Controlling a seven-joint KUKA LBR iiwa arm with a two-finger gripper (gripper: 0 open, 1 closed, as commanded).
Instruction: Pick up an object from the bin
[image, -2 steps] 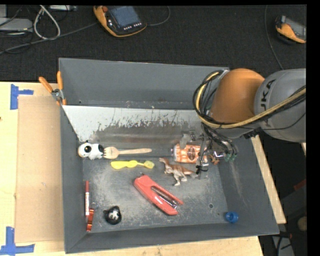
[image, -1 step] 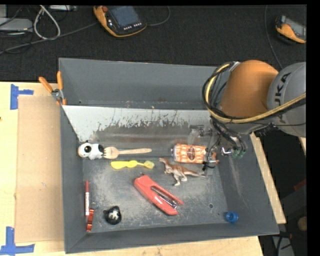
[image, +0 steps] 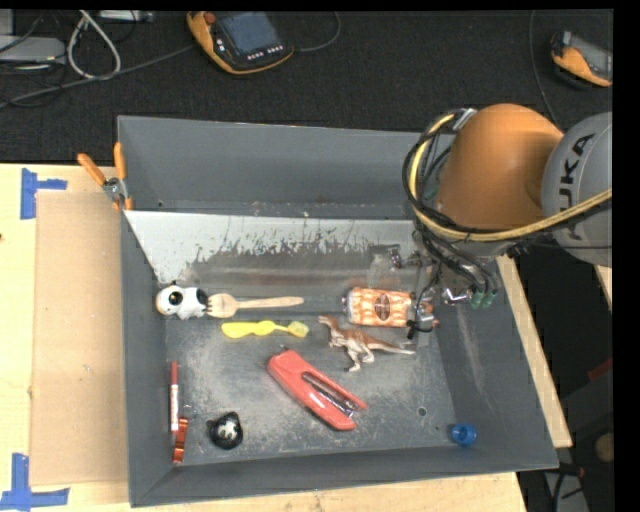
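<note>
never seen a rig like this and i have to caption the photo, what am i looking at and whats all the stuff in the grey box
This is one camera looking down into a grey metal bin from above and a little to one side. The big orange and grey shape on the right is a robot arm. Its gripper sits low at the right end of an orange-and-white packet. I cannot tell whether it grips the packet.

A brown toy dinosaur lies just in front of the packet. Also in the bin are a red stapler-like tool, a yellow utensil, a wooden fork, a panda toy, a red pen, a black ball and a small blue thing.
</note>
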